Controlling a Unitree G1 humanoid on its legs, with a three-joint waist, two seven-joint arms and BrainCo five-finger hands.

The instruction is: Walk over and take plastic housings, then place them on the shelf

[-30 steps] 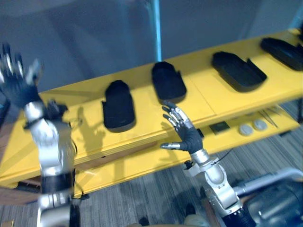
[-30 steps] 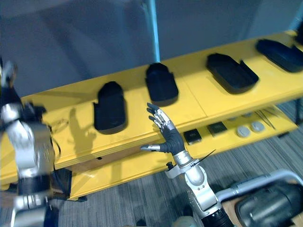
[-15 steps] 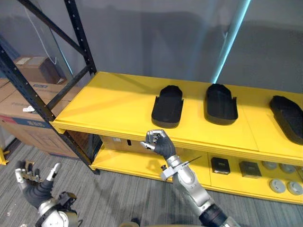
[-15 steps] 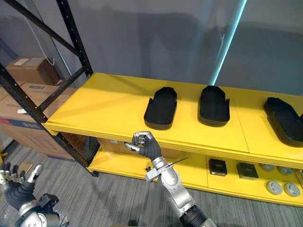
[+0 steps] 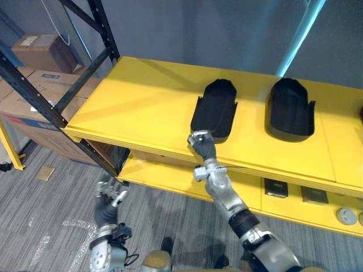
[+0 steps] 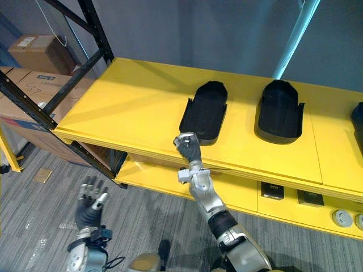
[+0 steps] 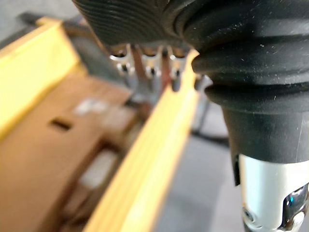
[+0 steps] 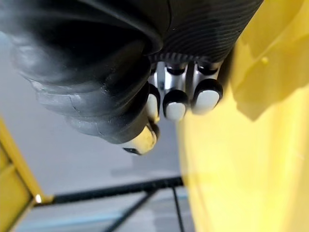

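Left eye view: the nearer housing [image 5: 215, 110] lies hollow side up on the top board of the yellow shelf [image 5: 142, 96], with a second housing [image 5: 290, 109] beside it but apart. Both are matt black troughs, tapered at the far end and closed by a rounded wall at the near end, with thin raised side walls. The right robot hand [image 5: 201, 143] is balled into an empty fist at the shelf's front edge, just short of the nearer housing's near end. The left robot hand [image 5: 108, 198] hangs low over the floor with its fingers spread.

Right eye view: a third housing [image 6: 358, 116] shows at the edge. Judging by the thin walls, each shell is probably light and stiff, perhaps smooth enough to slip. Pinching across the two side walls near the middle looks the safest hold.

Left wrist view: the fingers [image 7: 145, 72] show past the cover and hold nothing, near a yellow board edge.

Right wrist view: the curled fingers [image 8: 176, 104] and thumb enclose nothing, beside bare yellow board
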